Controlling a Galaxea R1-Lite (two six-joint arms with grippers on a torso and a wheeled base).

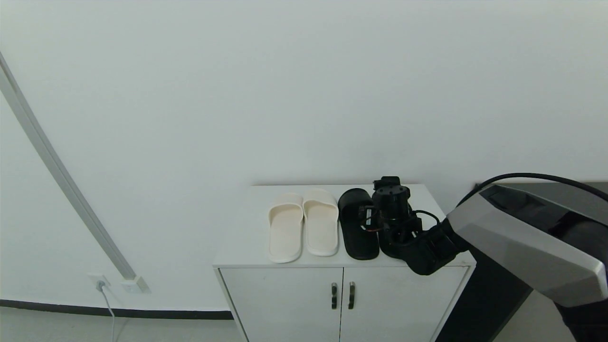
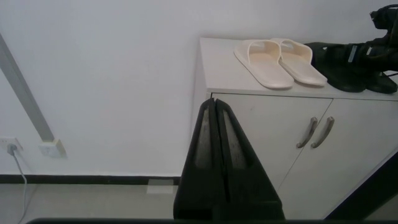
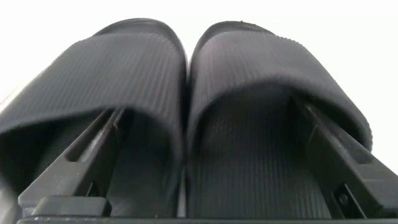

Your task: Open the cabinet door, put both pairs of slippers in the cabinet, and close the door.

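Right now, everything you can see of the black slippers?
The black slippers are matte, rubbery-looking slides with wide ribbed straps. They lie flat, side by side and touching, on the cabinet top, toes toward the wall, right of the white pair. The right gripper is open, one finger under each strap; the arm hides much of one slipper.

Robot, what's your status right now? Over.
Left gripper shut, off to the cabinet's side. Right gripper open, one finger inside each of the black slippers. Doors shut; white slippers untouched on top.
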